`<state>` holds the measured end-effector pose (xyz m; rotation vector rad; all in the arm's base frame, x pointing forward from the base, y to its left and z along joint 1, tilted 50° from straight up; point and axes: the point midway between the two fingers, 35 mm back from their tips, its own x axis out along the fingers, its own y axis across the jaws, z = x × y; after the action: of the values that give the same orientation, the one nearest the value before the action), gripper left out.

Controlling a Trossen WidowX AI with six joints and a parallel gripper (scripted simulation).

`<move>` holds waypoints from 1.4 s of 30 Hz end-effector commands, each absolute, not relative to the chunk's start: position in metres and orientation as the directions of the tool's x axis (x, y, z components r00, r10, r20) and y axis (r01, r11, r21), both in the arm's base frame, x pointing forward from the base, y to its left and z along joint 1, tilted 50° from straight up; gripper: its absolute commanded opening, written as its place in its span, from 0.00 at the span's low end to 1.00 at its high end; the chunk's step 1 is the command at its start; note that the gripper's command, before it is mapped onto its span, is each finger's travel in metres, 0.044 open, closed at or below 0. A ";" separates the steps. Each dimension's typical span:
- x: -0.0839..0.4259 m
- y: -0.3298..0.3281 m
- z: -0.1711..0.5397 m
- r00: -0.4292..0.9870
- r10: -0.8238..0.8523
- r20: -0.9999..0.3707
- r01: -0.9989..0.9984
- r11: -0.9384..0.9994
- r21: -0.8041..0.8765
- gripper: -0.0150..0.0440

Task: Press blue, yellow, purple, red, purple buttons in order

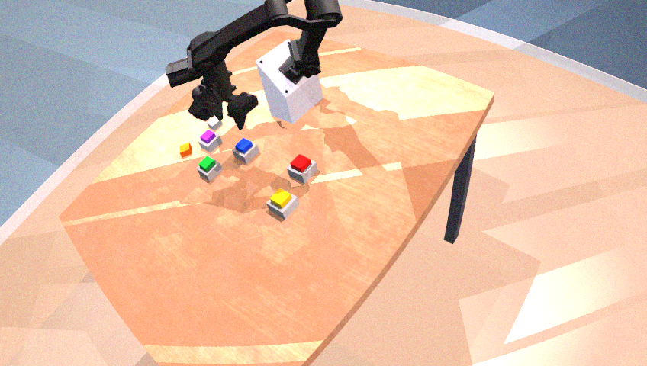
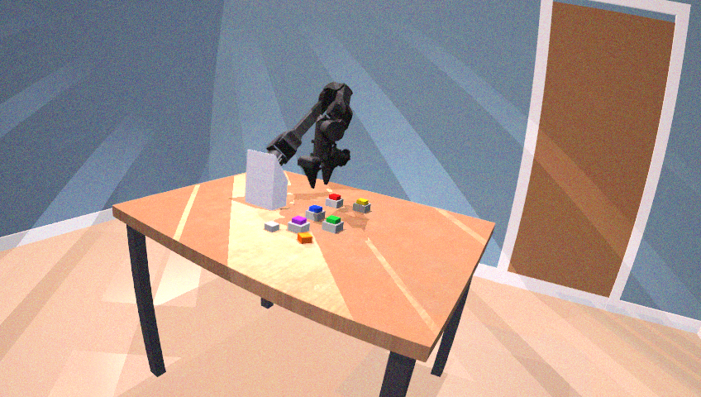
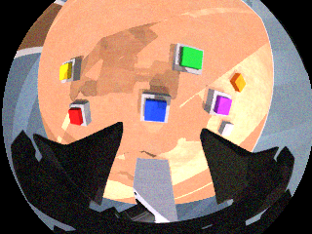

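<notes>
Gripper (image 1: 225, 123) (image 2: 319, 186) (image 3: 163, 129), fingers wide apart w/ nothing between them, points down above the table (image 1: 254, 290) (image 2: 393, 275) (image 3: 141, 49). Blue button (image 1: 243, 146) (image 2: 315, 209) (image 3: 155, 110), prob. the first target, sits on the table, lower than the fingertips and, in the wrist view, between their lines but slightly fwd. The coming press thus likely needs a small fwd shift, then straight down, w/ fingers narrowed. Purple button (image 1: 207, 136) (image 2: 298, 220) (image 3: 222, 105) lies to one side, red button (image 1: 300, 162) (image 2: 334, 196) (image 3: 75, 116) opp.

Smooth wood-grained table top (image 1: 204, 290) (image 2: 393, 284) (image 3: 132, 83), matt black claw (image 1: 223, 110) (image 2: 319, 185) (image 3: 163, 129), matt white pedestal (image 1: 294, 106) (image 2: 265, 182) (image 3: 153, 177)
</notes>
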<state>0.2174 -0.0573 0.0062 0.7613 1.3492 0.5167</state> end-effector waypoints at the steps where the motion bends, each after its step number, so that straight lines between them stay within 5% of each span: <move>1: 0.217 -0.022 -0.018 0.144 0.746 -0.650 0.101 0.642 0.760 0.67; 10: 0.217 -0.020 -0.019 0.143 0.747 -0.649 0.101 0.642 0.760 0.29; 42: 0.222 0.006 -0.040 0.144 0.748 -0.648 0.100 0.640 0.761 0.29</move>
<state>0.2232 0.0014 -0.0381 0.7715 1.3651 0.5413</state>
